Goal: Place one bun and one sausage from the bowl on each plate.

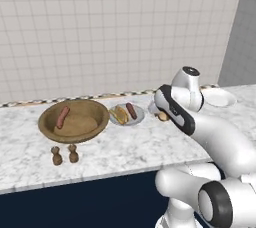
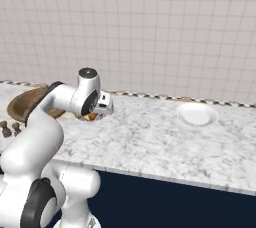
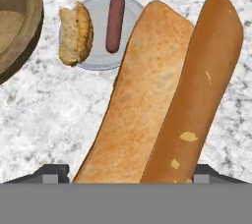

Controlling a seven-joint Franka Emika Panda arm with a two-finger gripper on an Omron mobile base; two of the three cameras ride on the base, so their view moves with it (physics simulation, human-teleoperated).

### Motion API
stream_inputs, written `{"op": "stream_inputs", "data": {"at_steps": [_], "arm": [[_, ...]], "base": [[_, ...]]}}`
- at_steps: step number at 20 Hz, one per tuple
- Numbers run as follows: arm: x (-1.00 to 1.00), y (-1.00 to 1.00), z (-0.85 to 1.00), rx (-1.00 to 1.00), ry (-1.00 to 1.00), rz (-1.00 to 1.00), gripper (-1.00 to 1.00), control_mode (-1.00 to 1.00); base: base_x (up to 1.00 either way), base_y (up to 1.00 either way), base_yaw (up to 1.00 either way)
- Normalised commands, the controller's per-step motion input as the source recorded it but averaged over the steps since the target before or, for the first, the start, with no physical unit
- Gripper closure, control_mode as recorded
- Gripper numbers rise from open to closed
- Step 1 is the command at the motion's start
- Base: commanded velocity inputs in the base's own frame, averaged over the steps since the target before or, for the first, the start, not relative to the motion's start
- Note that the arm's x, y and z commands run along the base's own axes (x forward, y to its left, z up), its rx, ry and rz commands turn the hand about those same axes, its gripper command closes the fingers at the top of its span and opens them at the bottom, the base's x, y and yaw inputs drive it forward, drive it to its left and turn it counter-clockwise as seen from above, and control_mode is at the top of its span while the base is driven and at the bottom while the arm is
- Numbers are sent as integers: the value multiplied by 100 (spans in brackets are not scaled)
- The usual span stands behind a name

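Landmark, the wooden bowl [image 1: 74, 120]: you see one reddish sausage [image 1: 62, 116] lying inside it. Just right of it, the grey plate [image 1: 127, 114] carries a bun [image 1: 119, 115] and sausage [image 1: 131, 111] side by side. Second bun [image 3: 162, 95] held further right; white plate [image 1: 219, 97] well right.

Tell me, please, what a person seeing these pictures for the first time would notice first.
First, the big golden bun held between the pincer fingers, close to the hand camera. Behind it on the marble counter sits a grey plate already carrying a bun and a sausage, beside the wooden bowl with one sausage left. A white plate waits far right.
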Motion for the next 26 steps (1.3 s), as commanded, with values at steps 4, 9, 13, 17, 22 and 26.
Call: {"op": "stream_inputs", "data": {"at_steps": [4, 9, 13, 17, 22, 26], "arm": [[0, 0, 0, 0, 0, 0, 100, 100], [0, 0, 0, 0, 0, 0, 100, 100], [0, 0, 0, 0, 0, 0, 100, 100], [0, 0, 0, 0, 0, 0, 100, 100], [0, 0, 0, 0, 0, 0, 100, 100], [0, 0, 0, 0, 0, 0, 100, 100]], "base": [[-22, -94, 0], [-1, -92, 0], [27, -35, 0], [44, -24, 1], [14, -83, 1], [83, -2, 4]]}}
